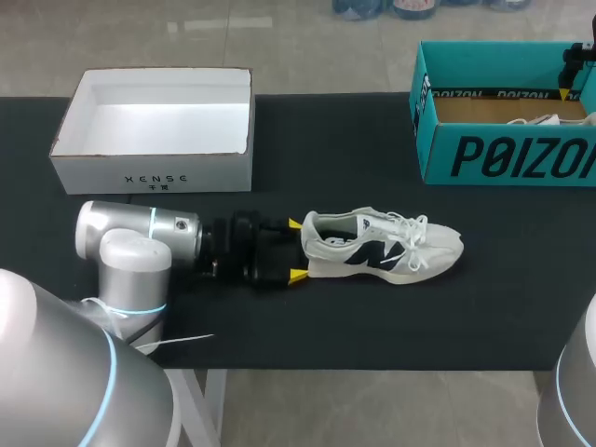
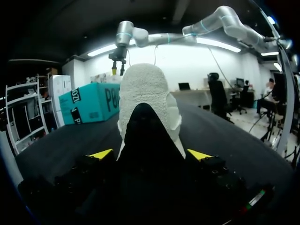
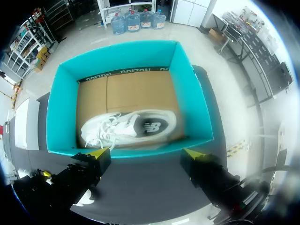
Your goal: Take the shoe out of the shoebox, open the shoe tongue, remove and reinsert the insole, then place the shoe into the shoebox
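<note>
A white shoe (image 1: 382, 247) with a black logo stands upright on the black table (image 1: 326, 168), toe pointing right. My left gripper (image 1: 296, 250) is at its heel, open, one yellow tip on either side. In the left wrist view the heel (image 2: 147, 93) stands between the fingers of the left gripper (image 2: 150, 154), with gaps at both tips. My right gripper (image 3: 146, 153) hangs open above the teal shoebox (image 3: 187, 93). A second white shoe (image 3: 126, 129) lies on the cardboard floor of that box. The right gripper (image 1: 577, 58) shows only partly in the head view.
A white open box (image 1: 154, 126) stands at the back left of the table. The teal shoebox (image 1: 503, 121) stands at the back right. The left arm's grey housing (image 1: 140, 237) lies low over the front left of the table.
</note>
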Controlling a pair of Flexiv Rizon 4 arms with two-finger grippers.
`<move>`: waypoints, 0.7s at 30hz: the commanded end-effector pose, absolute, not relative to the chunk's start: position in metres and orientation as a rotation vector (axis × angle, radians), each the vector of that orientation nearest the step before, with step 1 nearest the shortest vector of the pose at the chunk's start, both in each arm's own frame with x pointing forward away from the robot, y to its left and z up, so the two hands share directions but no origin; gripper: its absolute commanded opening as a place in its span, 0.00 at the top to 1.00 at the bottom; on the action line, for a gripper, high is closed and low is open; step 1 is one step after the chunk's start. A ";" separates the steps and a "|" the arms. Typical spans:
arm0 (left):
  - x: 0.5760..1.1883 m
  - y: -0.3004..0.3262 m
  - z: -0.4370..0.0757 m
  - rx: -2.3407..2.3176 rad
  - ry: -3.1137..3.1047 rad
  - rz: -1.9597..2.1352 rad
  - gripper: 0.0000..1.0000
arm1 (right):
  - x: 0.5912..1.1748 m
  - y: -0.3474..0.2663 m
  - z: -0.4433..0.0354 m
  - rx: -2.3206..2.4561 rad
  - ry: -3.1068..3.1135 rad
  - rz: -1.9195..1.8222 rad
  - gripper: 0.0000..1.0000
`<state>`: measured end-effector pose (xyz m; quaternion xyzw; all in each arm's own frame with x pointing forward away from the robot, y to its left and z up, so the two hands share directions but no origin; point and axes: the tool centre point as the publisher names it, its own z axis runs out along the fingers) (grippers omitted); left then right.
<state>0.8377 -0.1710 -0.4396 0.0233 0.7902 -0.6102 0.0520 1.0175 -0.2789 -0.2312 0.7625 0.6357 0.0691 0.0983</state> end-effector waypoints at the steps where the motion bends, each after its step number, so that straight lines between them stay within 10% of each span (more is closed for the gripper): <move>1: 0.838 -0.173 -0.438 0.073 2.423 -1.849 0.00 | 1.017 -0.279 -0.232 2.256 1.879 0.206 0.00; 21: 0.835 -0.170 -0.435 0.074 2.452 -1.833 0.00 | 1.017 -0.279 -0.232 2.256 1.879 0.206 0.00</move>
